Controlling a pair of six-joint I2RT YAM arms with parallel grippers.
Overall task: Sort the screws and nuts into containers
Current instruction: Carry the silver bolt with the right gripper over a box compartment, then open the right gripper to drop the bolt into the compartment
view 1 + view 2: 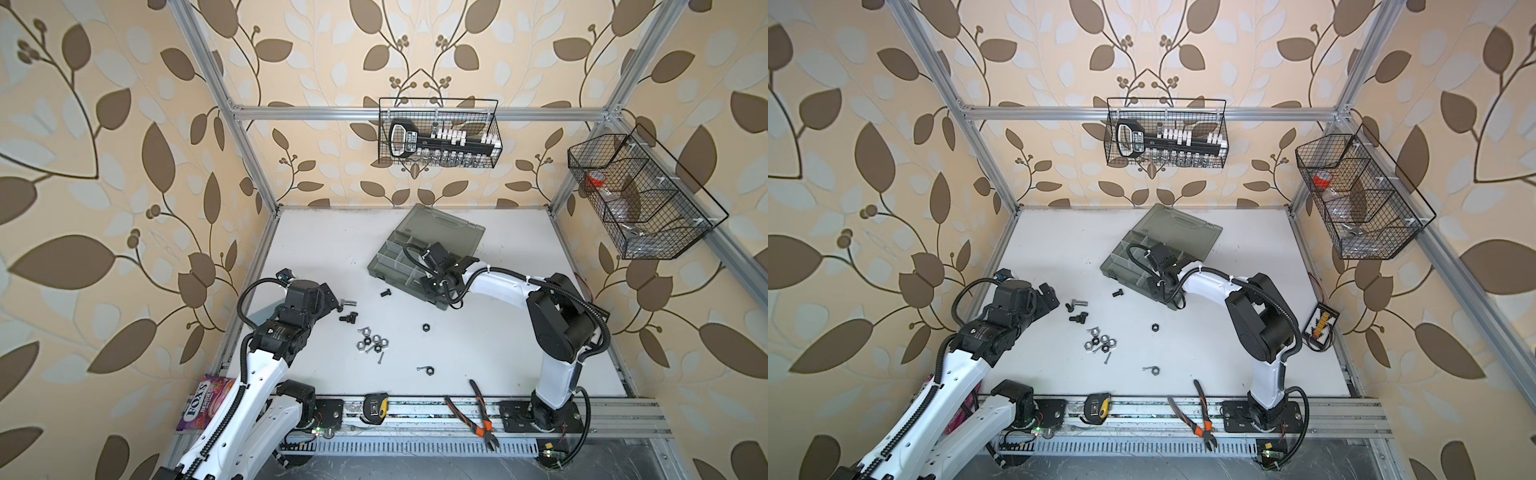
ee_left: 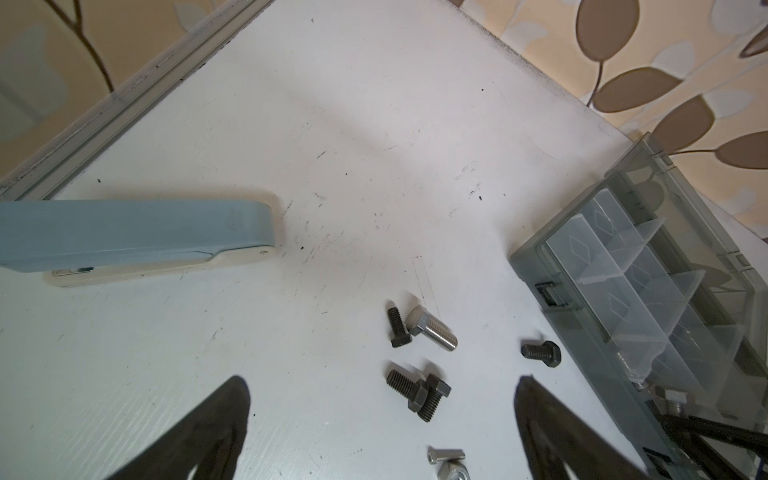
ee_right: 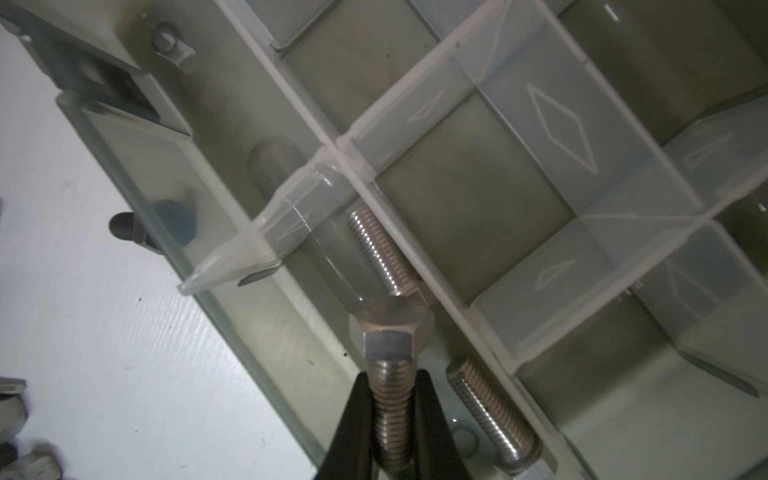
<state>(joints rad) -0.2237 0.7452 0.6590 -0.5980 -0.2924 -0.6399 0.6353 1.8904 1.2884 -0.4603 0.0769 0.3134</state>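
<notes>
A white tabletop (image 1: 316, 249) is enclosed by leaf-patterned walls and an aluminium frame. At the left, the left gripper (image 1: 332, 297) is held well above the table, its fingers (image 2: 199, 432) spread wide with nothing between them. A blue stapler (image 2: 137, 232) lies near it.

Just to its right the loose screws (image 1: 348, 309) lie flat. The silver bolt (image 2: 432, 332) has its shank directed toward the middle of the table, and a short black bolt (image 2: 399, 328) touches its head. Two black bolts (image 2: 417, 392) are crossed over each other. A single black bolt (image 1: 384, 292) lies near the front wall of the organiser box (image 1: 390, 253), head turned toward it.

Further right, silver nuts (image 1: 372, 341) are clustered flat with thin screws (image 1: 380, 358) among them, and a black nut (image 1: 426, 327) sits apart.

The box stands open. Over its front compartment (image 3: 257, 332) the right gripper (image 3: 392, 415) is pinched on the threaded shank of the held bolt (image 3: 392, 332). The bolt's long axis runs in line with the fingers, with the hex head beyond the tips. Two silver bolts (image 3: 382, 249) lie in that compartment, parallel to the long divider. Whether the held bolt touches the floor cannot be told.

A wire basket (image 1: 648, 199) hangs at the far right.
</notes>
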